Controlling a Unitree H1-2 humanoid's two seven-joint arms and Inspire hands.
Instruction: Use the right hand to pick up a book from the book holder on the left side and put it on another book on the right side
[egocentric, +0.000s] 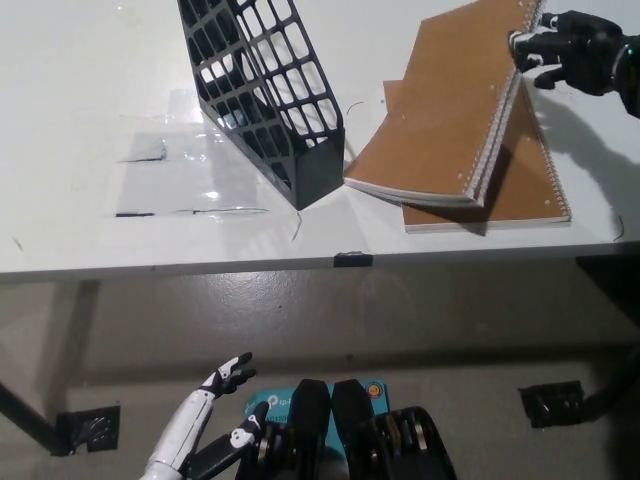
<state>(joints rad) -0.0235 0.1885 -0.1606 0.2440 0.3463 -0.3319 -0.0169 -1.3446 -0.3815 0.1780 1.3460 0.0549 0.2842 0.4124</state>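
So the carried book (440, 110) is still held tilted over the other book (520, 170) at the right side of the white table (90, 80). It's crooked too: it's rotated relative to the lower one, and its near left corner hangs off past the lower book's edge, ending up just beside the base of the black mesh book holder (265, 85). The holder itself looks empty from this angle.

The black right hand (570, 60) is at the far right corner of the top book, right by the spiral binding. The fingertips are holding that corner up.

The white left hand (215, 395) just hangs low under the table edge, fingers spread, holding nothing.

Progress-wise, the pick and the carry look done and the book is being lowered onto its target. What's left, probably, is setting it down fully, letting go and pulling the right hand clear, maybe squaring the stack.
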